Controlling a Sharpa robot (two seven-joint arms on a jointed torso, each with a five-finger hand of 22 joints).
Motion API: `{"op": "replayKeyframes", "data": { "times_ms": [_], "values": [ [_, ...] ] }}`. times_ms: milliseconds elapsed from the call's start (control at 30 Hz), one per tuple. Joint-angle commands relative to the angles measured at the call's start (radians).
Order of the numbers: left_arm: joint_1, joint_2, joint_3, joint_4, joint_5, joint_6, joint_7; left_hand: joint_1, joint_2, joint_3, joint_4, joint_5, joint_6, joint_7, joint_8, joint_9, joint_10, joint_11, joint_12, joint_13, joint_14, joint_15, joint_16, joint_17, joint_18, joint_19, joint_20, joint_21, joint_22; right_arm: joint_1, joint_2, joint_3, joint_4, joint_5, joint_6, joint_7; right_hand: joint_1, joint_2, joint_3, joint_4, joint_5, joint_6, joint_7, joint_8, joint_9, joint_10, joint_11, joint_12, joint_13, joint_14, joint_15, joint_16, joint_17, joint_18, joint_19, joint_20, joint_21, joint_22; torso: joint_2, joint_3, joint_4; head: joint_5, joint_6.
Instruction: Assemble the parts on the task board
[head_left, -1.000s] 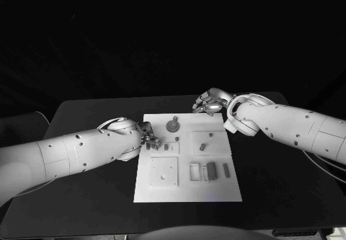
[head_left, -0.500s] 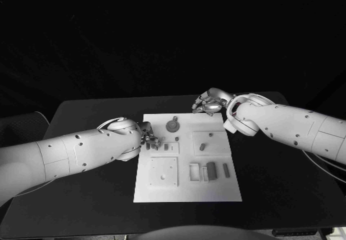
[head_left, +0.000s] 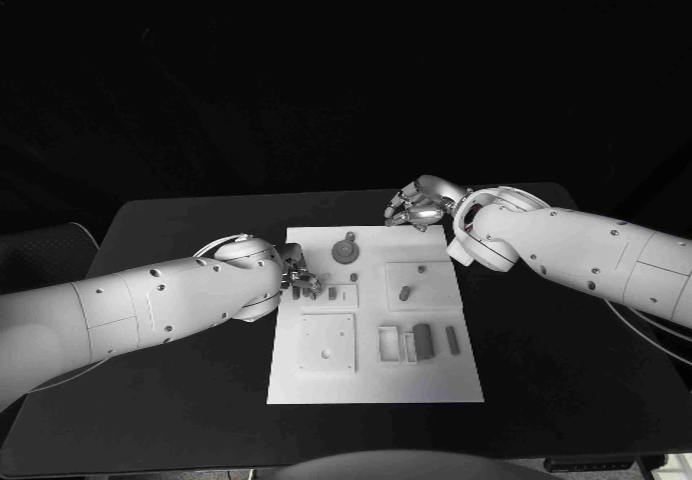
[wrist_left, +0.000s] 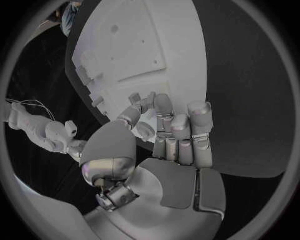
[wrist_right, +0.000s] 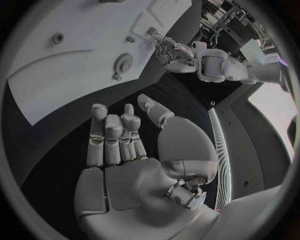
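Reaching for a part at the task board left edge.
Left hand curled over nine o'clock, grasp unclear; right hand empty at one o'clock. Next: a firm pinch.

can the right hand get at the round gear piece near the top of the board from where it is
Probably yes: the right hand hovers empty just off the board's far corner, and nothing lies between it and the gear; the left hand sits further down.
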Motion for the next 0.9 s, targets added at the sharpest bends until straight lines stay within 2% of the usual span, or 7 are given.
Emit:
{"op": "replayKeyframes", "data": {
  "times_ms": [33, 900],
  "values": [
    [0.0, 0.002, 0.0, 0.002, 0.006, 0.013, 0.011, -0.022, -0.005, -0.018, 0.0, -0.005, -0.004, 0.002, -0.003, -0.002, -0.006, -0.005, 0.007, -0.001, 0.008, -0.019, 0.005, 0.0, 0.064, -0.003, -0.006, -0.004, 0.016, 0.0, 0.0, 0.0, 0.001, -0.003, 0.013, 0.01, -0.01, 0.0, 0.003, 0.003, 0.003, 0.001, 0.006, -0.003, 0.002, -0.005, 0.004, 0.0, 0.0, -0.002, -0.007, 0.002, -0.001, 0.014, 0.004, 0.0, -0.006, 0.01, 0.0, 0.0001, 0.0, 0.0, 0.0],
    [-0.001, -0.004, 0.0, 0.004, 0.01, 0.011, 0.018, -0.04, -0.004, -0.042, 0.0, -0.009, -0.005, 0.001, 0.0, -0.002, -0.006, -0.007, 0.01, -0.001, 0.007, -0.02, 0.006, 0.001, 0.067, -0.005, -0.008, -0.005, 0.016, 0.0, -0.001, 0.0, 0.002, -0.003, 0.013, 0.01, -0.01, 0.0, 0.004, 0.003, 0.005, 0.0, 0.006, -0.004, 0.002, -0.005, 0.004, 0.0, 0.0, -0.002, -0.007, 0.002, -0.001, 0.014, 0.004, 0.0, -0.007, 0.01, 0.0, 0.0006, -0.0005, 0.001, 0.001]
  ]
}}
